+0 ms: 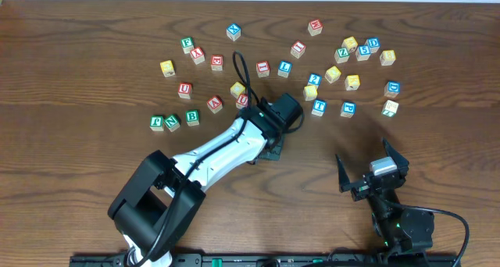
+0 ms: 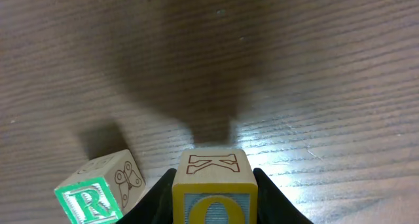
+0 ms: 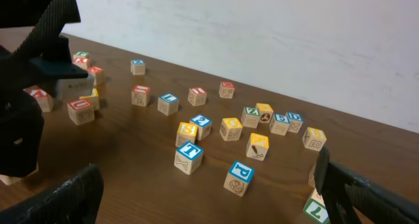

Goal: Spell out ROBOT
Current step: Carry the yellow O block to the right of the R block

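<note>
Plainly, the step in hand looks like setting the O down beside the R. Doing it well means lowering straight onto the surface [image 1: 94, 165] while the left arm [image 1: 219, 150] keeps the wrist square, so that the two letter faces line up. The block should be let go only once it sits flat, without nudging its neighbour. The right pincer [image 1: 372, 169] hangs spread wide and empty at the near right, well apart (it has no part in this). The left pincer [image 2: 213, 201] is clamped on the O block [image 2: 213, 168], which sits squarely between its fingers with an O on its top face. The R block [image 2: 98, 194] lies just to its left in the wrist view, not touching it and slightly turned.
</note>
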Action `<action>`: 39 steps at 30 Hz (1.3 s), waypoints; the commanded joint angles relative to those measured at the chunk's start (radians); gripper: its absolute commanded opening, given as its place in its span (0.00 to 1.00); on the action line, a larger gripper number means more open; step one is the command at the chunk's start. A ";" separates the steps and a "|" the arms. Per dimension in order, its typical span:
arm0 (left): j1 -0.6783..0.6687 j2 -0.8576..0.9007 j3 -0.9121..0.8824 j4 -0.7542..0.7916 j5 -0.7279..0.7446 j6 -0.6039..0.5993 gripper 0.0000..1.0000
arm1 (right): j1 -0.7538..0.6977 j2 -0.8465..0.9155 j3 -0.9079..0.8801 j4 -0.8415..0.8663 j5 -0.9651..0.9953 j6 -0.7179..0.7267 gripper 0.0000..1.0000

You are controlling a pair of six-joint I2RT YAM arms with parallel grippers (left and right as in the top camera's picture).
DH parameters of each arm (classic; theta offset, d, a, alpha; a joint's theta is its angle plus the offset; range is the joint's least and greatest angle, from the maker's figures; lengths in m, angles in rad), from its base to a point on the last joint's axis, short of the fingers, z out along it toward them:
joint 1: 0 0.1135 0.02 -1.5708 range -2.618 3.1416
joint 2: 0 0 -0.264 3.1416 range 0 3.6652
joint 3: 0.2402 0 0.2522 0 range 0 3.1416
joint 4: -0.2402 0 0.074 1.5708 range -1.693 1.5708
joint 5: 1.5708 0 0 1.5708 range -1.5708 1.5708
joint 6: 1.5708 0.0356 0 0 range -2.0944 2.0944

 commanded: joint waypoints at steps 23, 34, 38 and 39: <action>0.000 -0.005 -0.137 0.127 -0.135 -0.235 0.07 | -0.008 -0.006 -0.001 -0.004 -0.002 0.011 0.99; 0.002 -0.005 -0.185 0.160 -0.140 -0.279 0.07 | -0.008 -0.006 -0.001 -0.004 -0.002 0.011 0.99; 0.002 -0.005 -0.185 0.155 -0.121 -0.279 0.07 | -0.008 -0.006 -0.001 -0.004 -0.002 0.011 0.99; 0.002 -0.006 -0.185 0.153 -0.110 -0.279 0.07 | -0.008 -0.006 -0.001 -0.004 -0.002 0.011 0.99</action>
